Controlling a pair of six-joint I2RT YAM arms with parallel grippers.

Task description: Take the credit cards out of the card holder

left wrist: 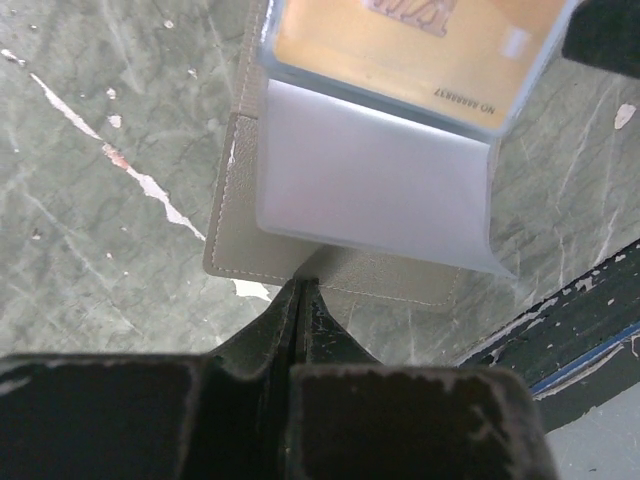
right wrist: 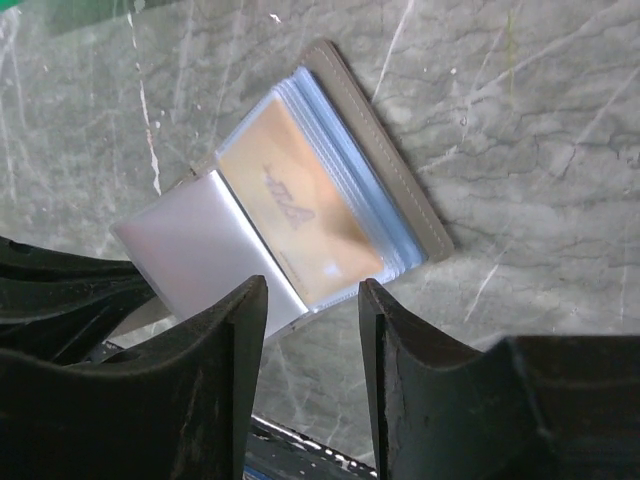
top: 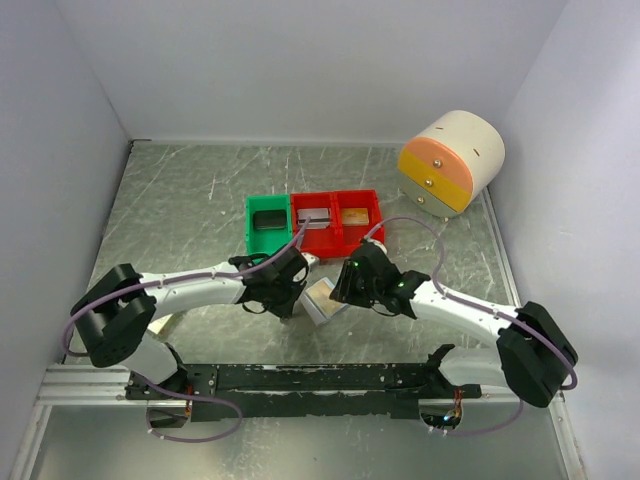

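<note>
The card holder [top: 322, 299] lies open on the table between my two grippers. In the right wrist view its grey panel [right wrist: 385, 160] carries pale blue pockets, and an orange-tan credit card [right wrist: 300, 205] sits in the top pocket. An empty whitish pocket leaf [right wrist: 190, 250] is folded out to the left. My left gripper [left wrist: 300, 287] is shut, with its tips resting on the near edge of the holder's grey panel [left wrist: 380, 272]. The same card [left wrist: 400, 45] shows above it. My right gripper [right wrist: 313, 290] is open just above the near edge of the card, holding nothing.
Behind the holder stand a green bin [top: 268, 222] and two joined red bins [top: 337, 222]; an orange-tan card [top: 353, 215] lies in the right one. A round cream and orange drawer unit [top: 450, 160] sits at the back right. A black rail [top: 320, 378] runs along the near edge.
</note>
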